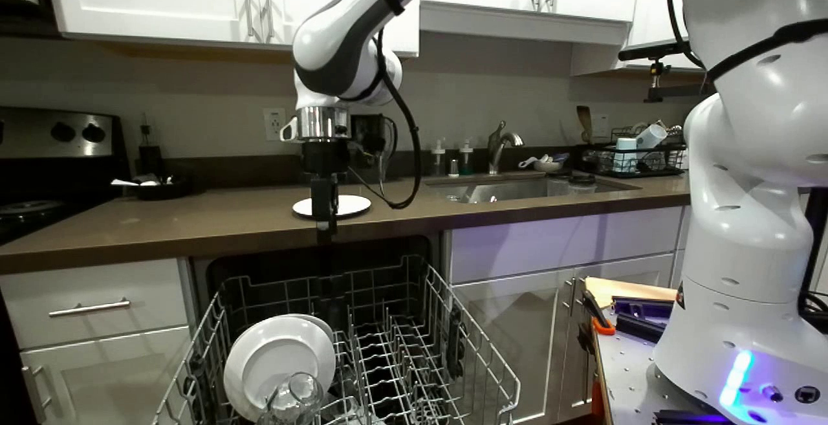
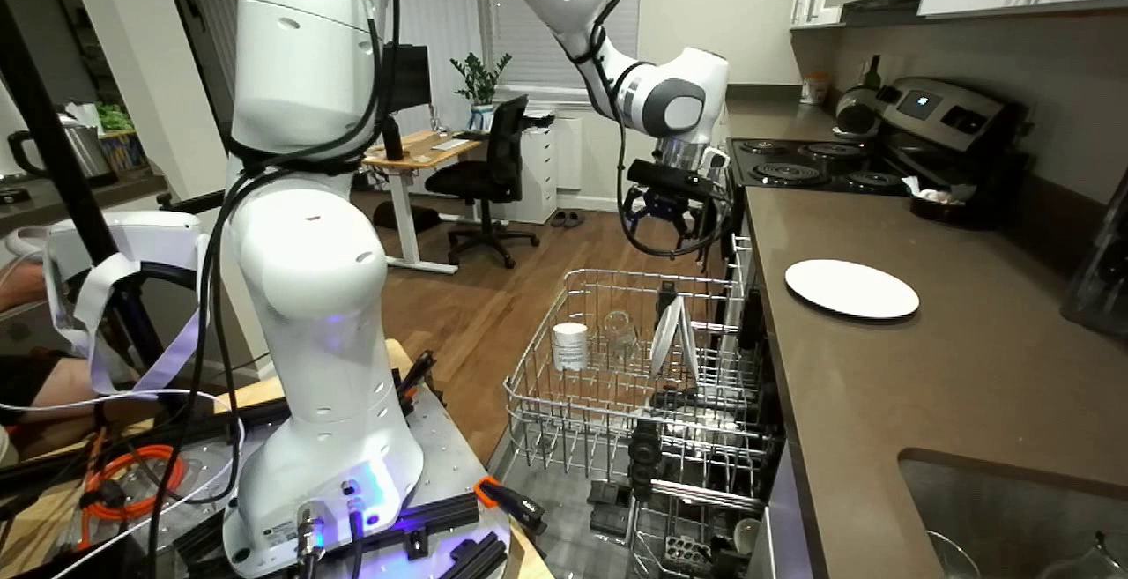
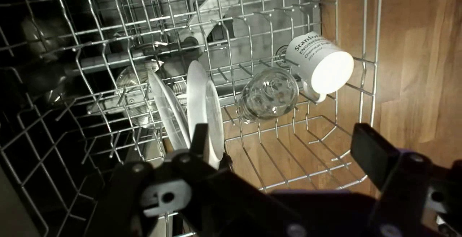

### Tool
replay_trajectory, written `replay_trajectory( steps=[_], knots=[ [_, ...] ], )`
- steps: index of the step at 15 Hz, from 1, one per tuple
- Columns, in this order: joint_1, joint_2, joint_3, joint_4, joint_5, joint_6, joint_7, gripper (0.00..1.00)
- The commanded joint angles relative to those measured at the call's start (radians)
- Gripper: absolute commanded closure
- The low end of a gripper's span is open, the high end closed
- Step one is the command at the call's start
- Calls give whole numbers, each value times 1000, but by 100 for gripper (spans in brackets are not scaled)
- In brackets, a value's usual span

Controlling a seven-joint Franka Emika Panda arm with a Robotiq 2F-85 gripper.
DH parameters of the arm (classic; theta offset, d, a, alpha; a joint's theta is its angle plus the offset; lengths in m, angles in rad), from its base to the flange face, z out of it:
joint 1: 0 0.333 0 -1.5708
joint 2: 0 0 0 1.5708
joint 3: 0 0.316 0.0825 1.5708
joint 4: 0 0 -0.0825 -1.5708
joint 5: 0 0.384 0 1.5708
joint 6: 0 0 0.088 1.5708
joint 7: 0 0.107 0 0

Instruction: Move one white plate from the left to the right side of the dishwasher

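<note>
Two round white plates [image 1: 281, 347] stand on edge, leaning together, in the left part of the pulled-out dishwasher rack [image 1: 475, 326]. The plates also show in an exterior view [image 2: 673, 337] and edge-on in the wrist view [image 3: 205, 109]. My gripper [image 3: 285, 141] is open and empty, its fingers wide apart. In the wrist view its left fingertip overlaps the lower part of the nearer plate; I cannot tell whether it touches. In both exterior views the gripper [image 1: 325, 218] is above the rack, higher than the plates. The dishwasher's dark interior [image 1: 381, 253] is behind the rack.
A clear glass [image 3: 269, 94] and a white printed mug [image 3: 321, 62] stand in the rack beside the plates. Another white plate [image 2: 850, 288] lies on the counter [image 2: 881, 385] near its edge. Wire tines [image 1: 388, 347] fill the rack's right part. A sink [image 1: 511, 189] lies farther right.
</note>
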Motion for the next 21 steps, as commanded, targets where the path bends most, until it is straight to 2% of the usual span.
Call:
replay_trajectory(
  steps=[1, 4, 7, 12, 16, 21],
  knots=[
    [-45, 29, 47, 29, -13, -12, -8, 0],
    [-59, 64, 62, 76, -12, -39, -32, 0],
    [-57, 76, 58, 34, -19, 18, -4, 0],
    [-73, 145, 68, 23, -7, 3, -11, 0],
    [-106, 218, 103, 35, 34, 14, -40, 0],
    [-118, 300, 131, 36, 3, 148, -61, 0]
  ],
)
